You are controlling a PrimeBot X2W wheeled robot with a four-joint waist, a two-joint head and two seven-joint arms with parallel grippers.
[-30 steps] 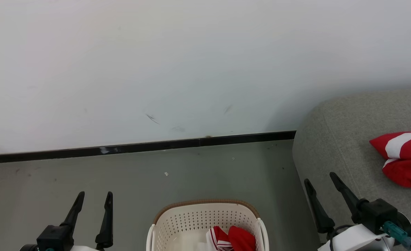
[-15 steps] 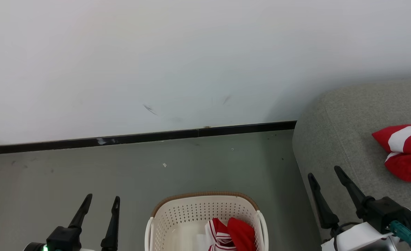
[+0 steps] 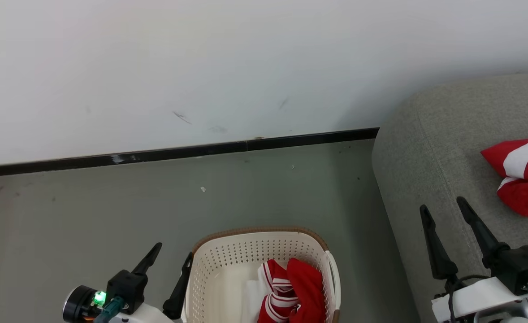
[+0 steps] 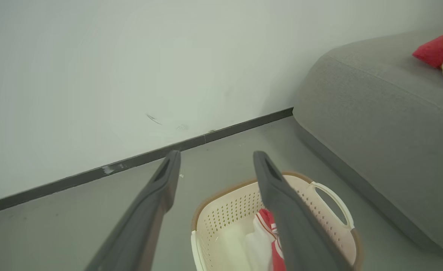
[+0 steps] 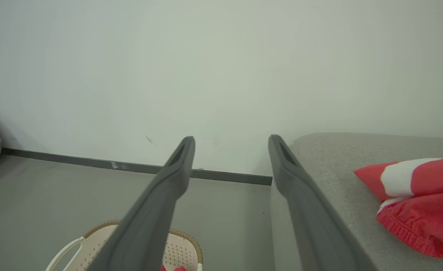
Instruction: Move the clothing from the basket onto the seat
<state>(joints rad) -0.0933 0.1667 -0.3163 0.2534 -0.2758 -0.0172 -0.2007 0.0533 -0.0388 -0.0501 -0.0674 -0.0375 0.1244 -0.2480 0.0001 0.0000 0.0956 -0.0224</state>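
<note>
Head view: left tool (image 3: 173, 251) and right tool (image 3: 442, 204) gape wide, empty; soft red clothing (image 3: 291, 287) crumpled in the perforated basket (image 3: 255, 231).

One oval cream-white perforated plastic basket (image 3: 246, 255), just right of the left gripper (image 3: 173, 251). One large grey fabric seat (image 3: 425, 148), beside the right gripper (image 3: 442, 204). Two bundles of soft bright red-and-white clothing (image 3: 297, 287) — one right of the left gripper, the other bundle (image 3: 521, 179) right of the right gripper.

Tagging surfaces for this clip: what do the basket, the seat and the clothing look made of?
Basket: likely moulded plastic, cream, perforated walls, brown woven-look rim. Seat: grey woven upholstery, matte, stitched seam. Clothing: soft red fabric, white stripes, creased.
</note>
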